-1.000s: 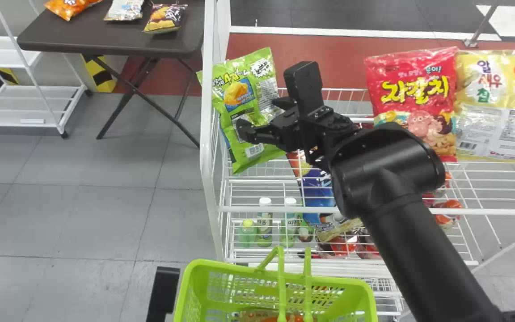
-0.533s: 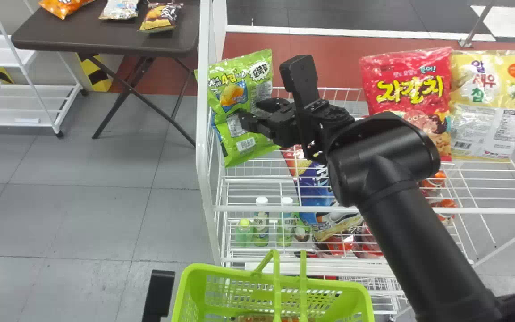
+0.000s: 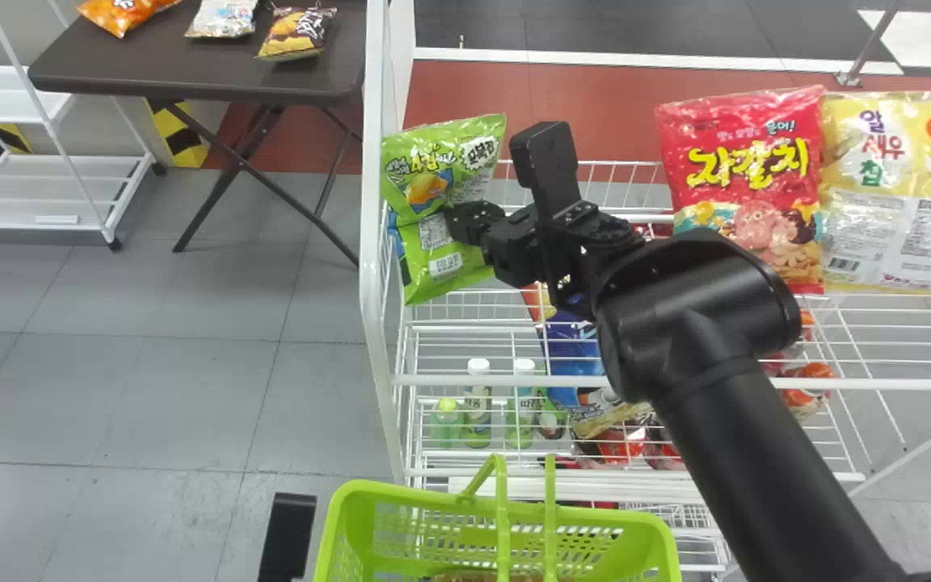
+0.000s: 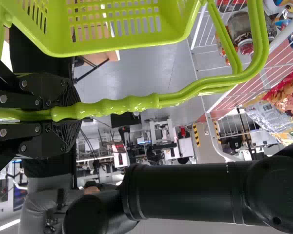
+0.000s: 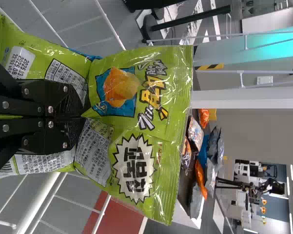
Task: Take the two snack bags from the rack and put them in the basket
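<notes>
The right gripper (image 3: 469, 222) is at the left end of the white wire rack (image 3: 635, 380), its fingers closed on the middle of the green snack bag (image 3: 441, 279), with film pinched between them. The bag is roughly upright at the rack's left side frame, slightly tilted and creased around the fingertips. Nearer, in front of the rack, is the light-green basket (image 3: 587, 537), the edge of a packet (image 3: 482, 577) just visible inside. At its left is the left gripper (image 3: 286, 529); in the left wrist view the left gripper (image 4: 66, 114) is clamped around the basket's handle (image 4: 131, 104). Farther right, the red bag (image 3: 744, 186) and yellow bag (image 3: 890, 190) stand side by side on the rack. Lower down, at left, are bottles (image 3: 478, 416) beside a blue bag (image 3: 575, 347). A dark table (image 3: 191, 69) stands at far left.
</notes>
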